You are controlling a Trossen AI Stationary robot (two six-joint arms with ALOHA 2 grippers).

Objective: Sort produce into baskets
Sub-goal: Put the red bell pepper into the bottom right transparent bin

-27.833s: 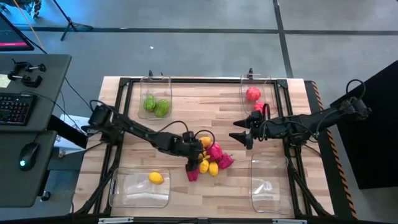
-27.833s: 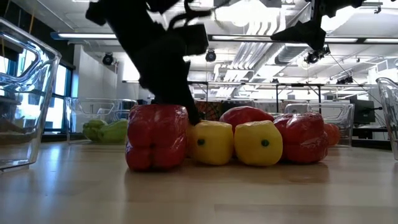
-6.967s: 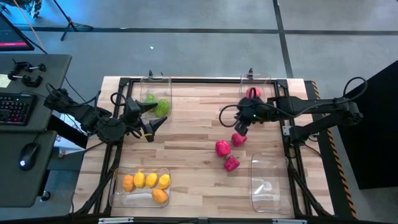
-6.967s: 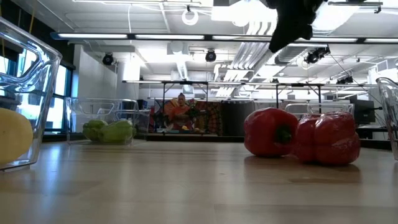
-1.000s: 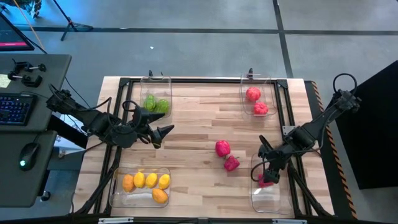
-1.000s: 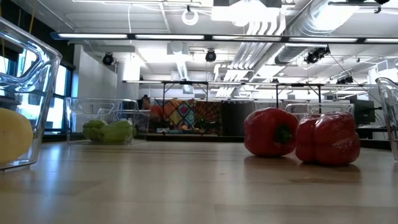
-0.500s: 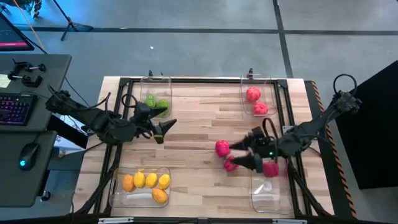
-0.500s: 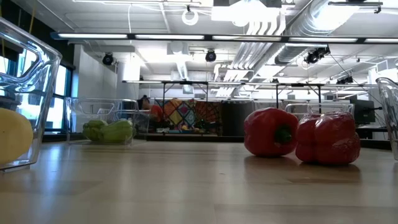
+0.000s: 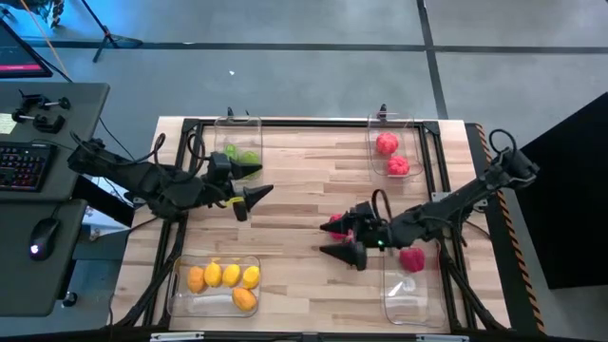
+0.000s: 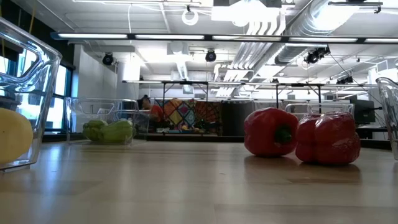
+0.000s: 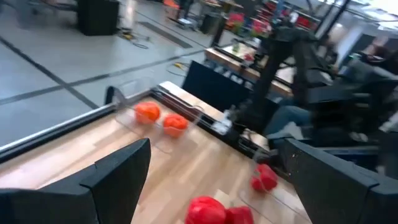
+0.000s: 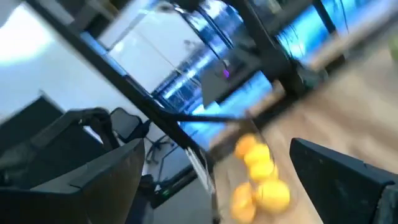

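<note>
Right end effector [image 9: 344,239] hangs over mid tabletop [image 9: 304,190], fingers spread wide and holding nothing – it sits just beside the two loose red peppers [image 9: 334,225], mostly covering them in the high view; in the low view those two peppers [image 10: 301,140] stand side by side, touching, on bare wood right of centre; a magenta-pink piece [image 9: 411,258] lies in the near-right basket [image 9: 412,285], close to that basket's far edge; two red pieces [image 9: 390,154] sit in the far-right basket [image 9: 392,147] at the tabletop's far edge; green pieces [image 9: 242,156] are in the far-left basket [image 9: 237,144], partly hidden by the left arm; five yellow and orange pieces [image 9: 223,281] fill the near-left basket [image 9: 215,286] at the near edge; left end effector [image 9: 249,184] is above the left part of the tabletop near the far-left basket, fingers well apart, empty – its wrist view shows both dark fingers [image 11: 115,180] split wide with nothing between them; right wrist view looks between its own wide-set fingers [image 12: 93,180] toward the yellow and orange pieces; the broad centre strip between the left and right baskets is open wood apart from the two peppers; black frame rails [image 9: 304,123] run along the tabletop edges.
</note>
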